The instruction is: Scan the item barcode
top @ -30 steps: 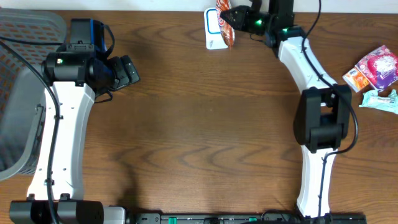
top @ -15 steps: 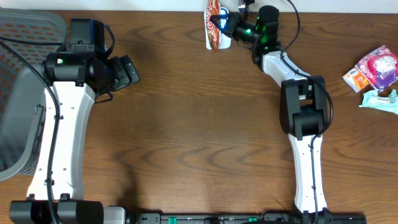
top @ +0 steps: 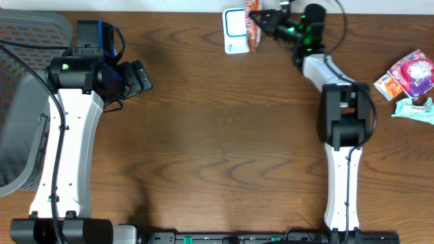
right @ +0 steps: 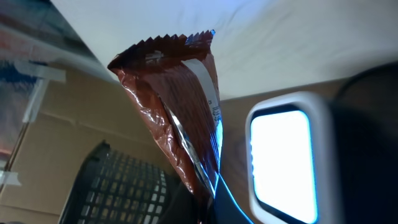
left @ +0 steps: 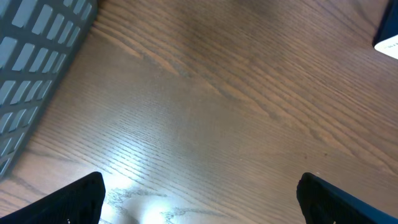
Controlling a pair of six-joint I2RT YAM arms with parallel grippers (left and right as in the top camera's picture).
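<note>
Grained wood table, crinkly serrated-edge brown wrapper pinched in right end effector, left end effector agape.

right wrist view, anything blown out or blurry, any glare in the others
Right wrist: the scanner window is blown out to white, the snack wrapper is sharp with glossy highlights, background soft. Left wrist: a glare patch on the table at bottom left. Overhead: even light, no glare.
</note>
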